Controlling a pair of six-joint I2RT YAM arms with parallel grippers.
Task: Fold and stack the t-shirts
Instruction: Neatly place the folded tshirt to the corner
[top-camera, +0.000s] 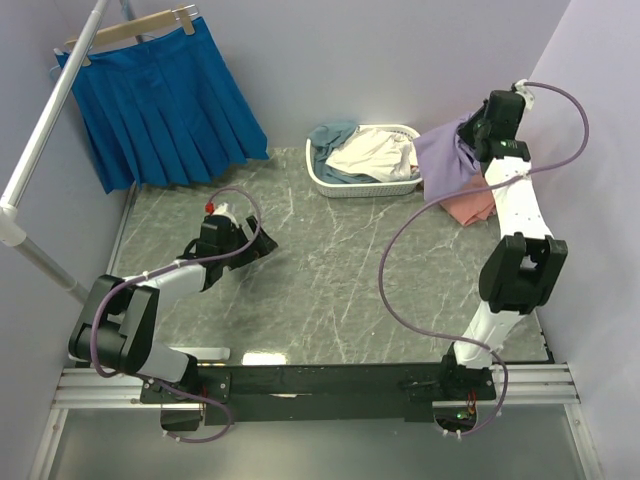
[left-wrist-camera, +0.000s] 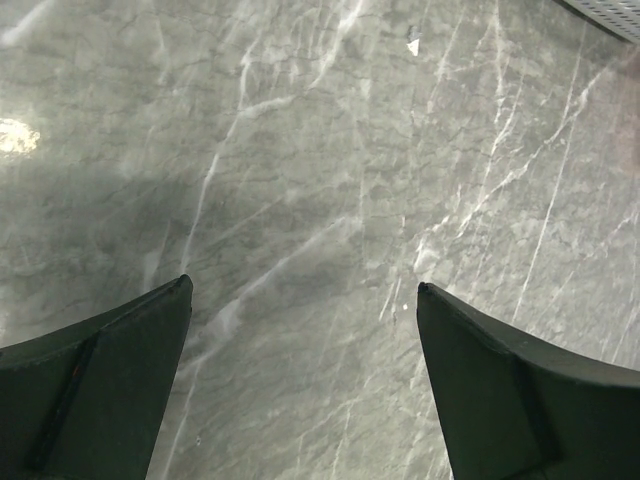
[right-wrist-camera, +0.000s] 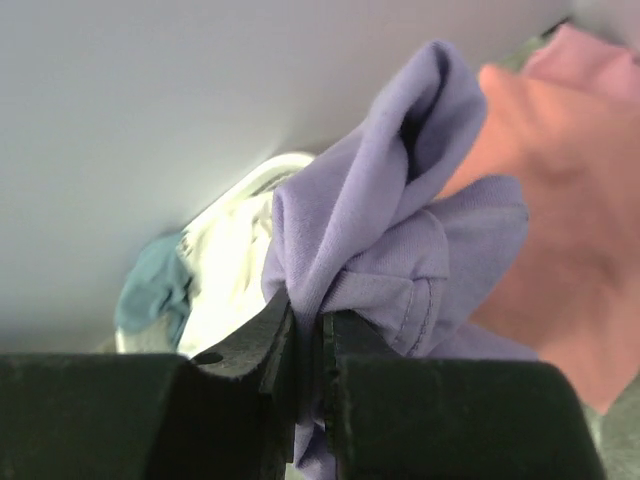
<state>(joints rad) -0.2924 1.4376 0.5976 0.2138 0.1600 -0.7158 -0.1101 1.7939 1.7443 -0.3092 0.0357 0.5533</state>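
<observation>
**Top external view.** Right claw (top-camera: 478, 138): pinching a bunched lavender-purple cloth t-shirt (top-camera: 445, 162), which is hanging in the air just right of the white plastic lattice basket (top-camera: 330, 187). A crumpled coral-pink cloth t-shirt (top-camera: 470, 208) is lying right of the basket, under the hanging cloth. Left claw (top-camera: 258, 246): hovering well to the near-left of the basket over the grey marbled surface (top-camera: 330, 290).

**Left wrist view.** Left claw (left-wrist-camera: 300, 290): spread wide, gripping nothing, only the surface (left-wrist-camera: 300, 150) showing between.

**Right wrist view.** Right claw (right-wrist-camera: 310, 320): jaws pressing almost together on a fold of the lavender-purple cloth t-shirt (right-wrist-camera: 370, 230). A cream-white cloth t-shirt (right-wrist-camera: 235, 260) is showing behind it.

**Handling note.** The grip is sitting on a clump, not an edge. It probably wants carrying clear of the coral-pink tee to the open surface near-left of the basket, with the left claw taking a hem for spreading.
</observation>
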